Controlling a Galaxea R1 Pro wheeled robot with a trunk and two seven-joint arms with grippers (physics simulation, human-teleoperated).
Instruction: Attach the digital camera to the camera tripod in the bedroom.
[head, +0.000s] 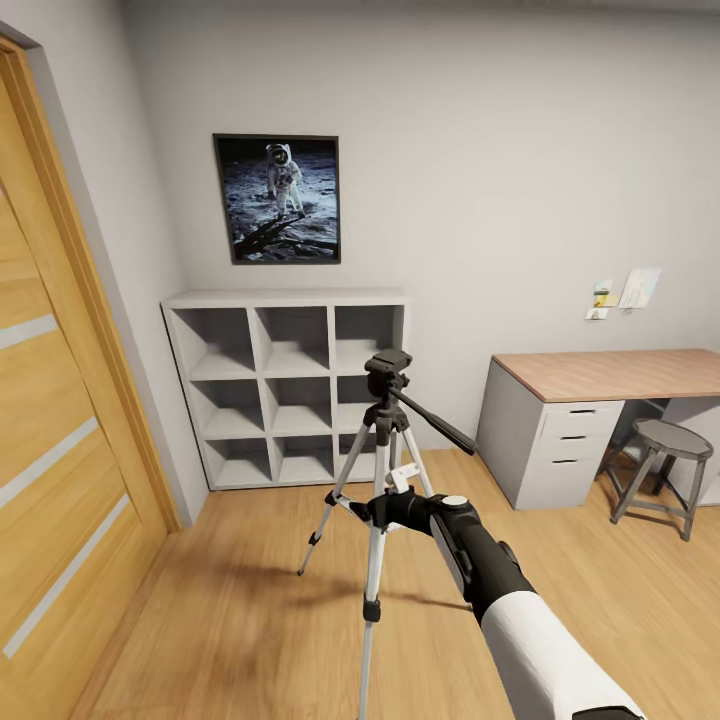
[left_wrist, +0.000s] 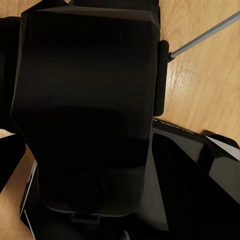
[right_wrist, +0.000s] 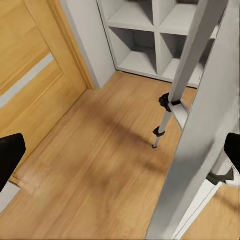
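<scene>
The camera tripod (head: 384, 420) stands on the wood floor in the middle of the head view, its black head and long pan handle on top. My right gripper (head: 386, 507) reaches in at the legs' upper part. In the right wrist view it (right_wrist: 122, 152) is open, with black fingertips (right_wrist: 10, 157) at both edges and a silver tripod leg (right_wrist: 200, 125) between them. A large black boxy body, the digital camera (left_wrist: 85, 110), sits very close in the left wrist view, and my left gripper looks open. A thin silver leg (left_wrist: 200, 41) shows beyond it.
White cube shelves (head: 285, 385) stand against the back wall behind the tripod. A wooden door (head: 60, 450) runs along the left. At the right are a desk with drawers (head: 570, 430) and a round stool (head: 670, 440). Bare floor (head: 230, 620) lies around the tripod.
</scene>
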